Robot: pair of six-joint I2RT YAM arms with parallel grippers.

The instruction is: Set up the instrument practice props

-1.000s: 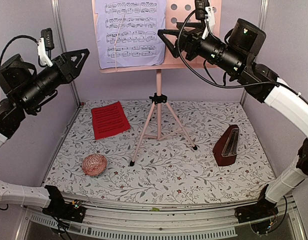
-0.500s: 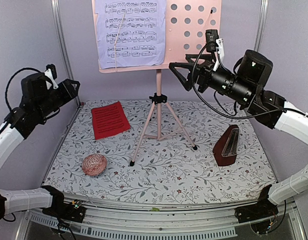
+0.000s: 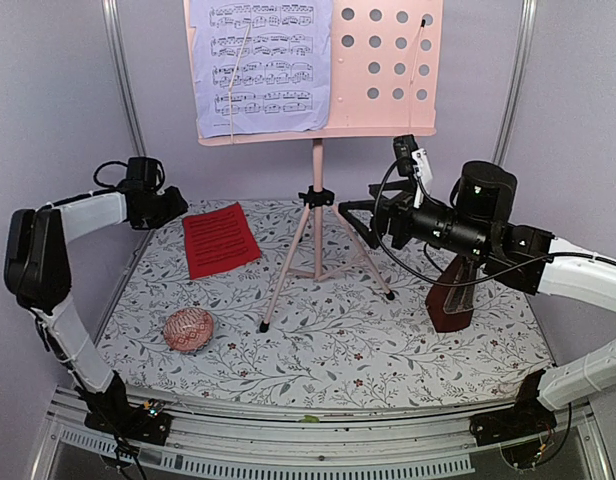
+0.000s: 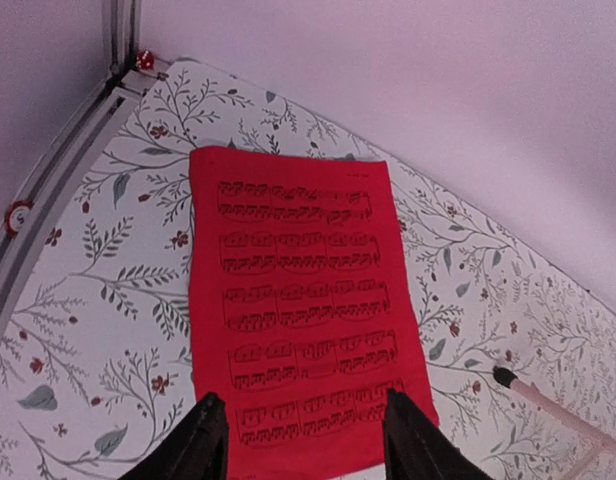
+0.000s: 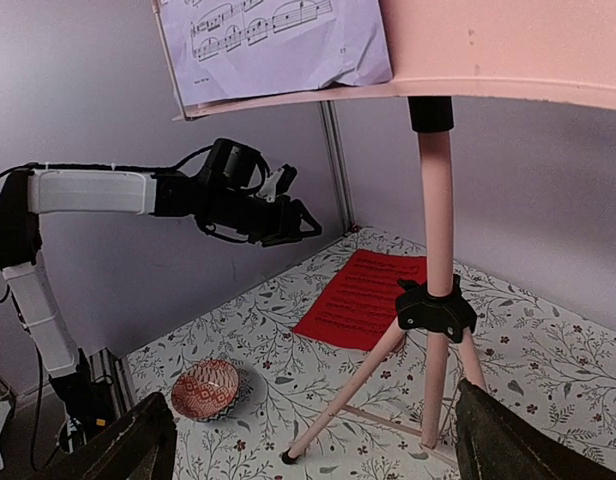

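Observation:
The pink tripod music stand point(image 3: 316, 200) stands mid-table, and its perforated desk point(image 3: 388, 70) carries the lavender sheet point(image 3: 260, 65) on its left half. The red sheet point(image 3: 219, 238) lies flat on the cloth, back left. The dark red-brown metronome point(image 3: 454, 295) stands at right, partly hidden by my right arm. My left gripper point(image 3: 173, 205) is open and empty well above the table by the red sheet's back left corner; the left wrist view has its fingers point(image 4: 203, 440) straddling the red sheet point(image 4: 303, 300). My right gripper point(image 3: 356, 215) is open and empty beside the stand's right legs, facing the pole point(image 5: 435, 200).
A red-patterned bowl point(image 3: 189, 329) sits front left; it also shows in the right wrist view point(image 5: 205, 389). The stand's three legs spread over the middle, with one foot point(image 4: 503, 377) near the red sheet. Lavender walls and metal posts close in the back and sides.
Both arms have come down from desk height. The left gripper came down toward the red sheet but is still well above it. The right gripper moved down and away from the desk to the height of the stand's leg hub.

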